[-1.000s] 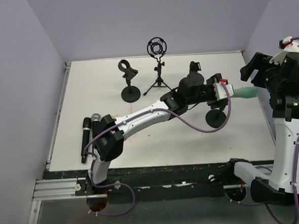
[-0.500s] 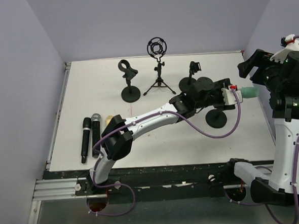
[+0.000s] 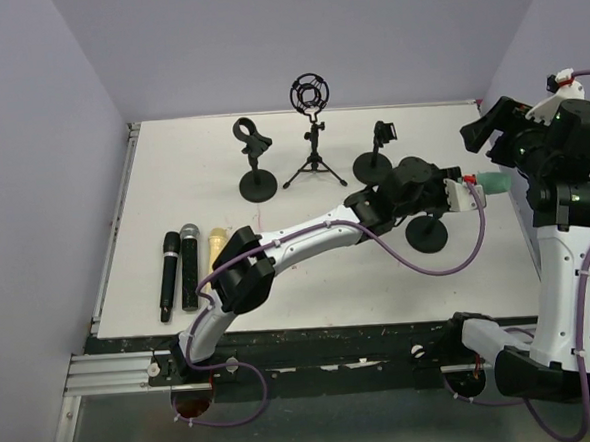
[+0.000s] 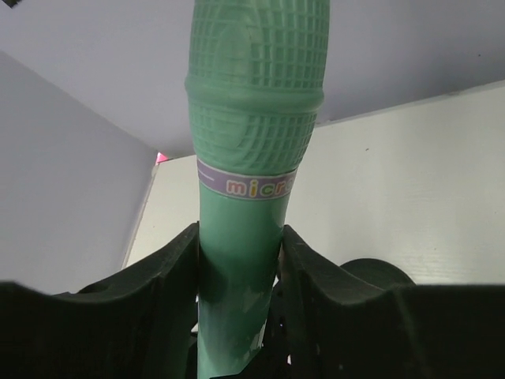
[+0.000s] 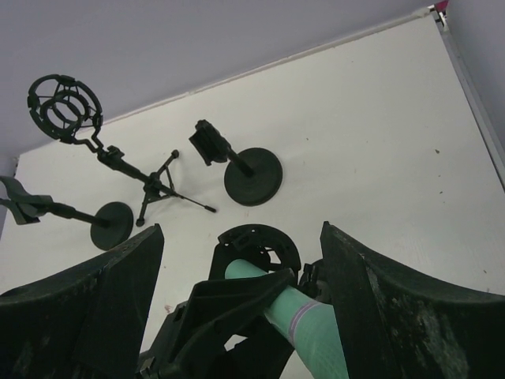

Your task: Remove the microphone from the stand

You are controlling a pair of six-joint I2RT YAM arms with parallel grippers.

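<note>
The green microphone [image 3: 494, 181] sticks out to the right of my left gripper [image 3: 465, 191], above the table's right side. In the left wrist view both fingers press on its smooth green handle [image 4: 237, 268], and its meshed head [image 4: 254, 95] points away. The stand's round black base [image 3: 426, 235] sits below it and also shows in the left wrist view [image 4: 380, 272]. Its clip is hidden by my left wrist. My right gripper [image 5: 241, 233] is open, hovering above and behind the microphone's right end and not touching it.
Three other black stands are at the back: a clip stand [image 3: 257, 181], a tripod with a shock mount [image 3: 312, 130] and a small stand [image 3: 375, 160]. A black microphone [image 3: 168, 274], a grey-headed one [image 3: 190, 267] and a yellow one [image 3: 218, 248] lie at the left.
My left arm has reached further right, so less of the green microphone shows beyond it. The yellow microphone at the left is partly uncovered. My right wrist has shifted slightly left.
</note>
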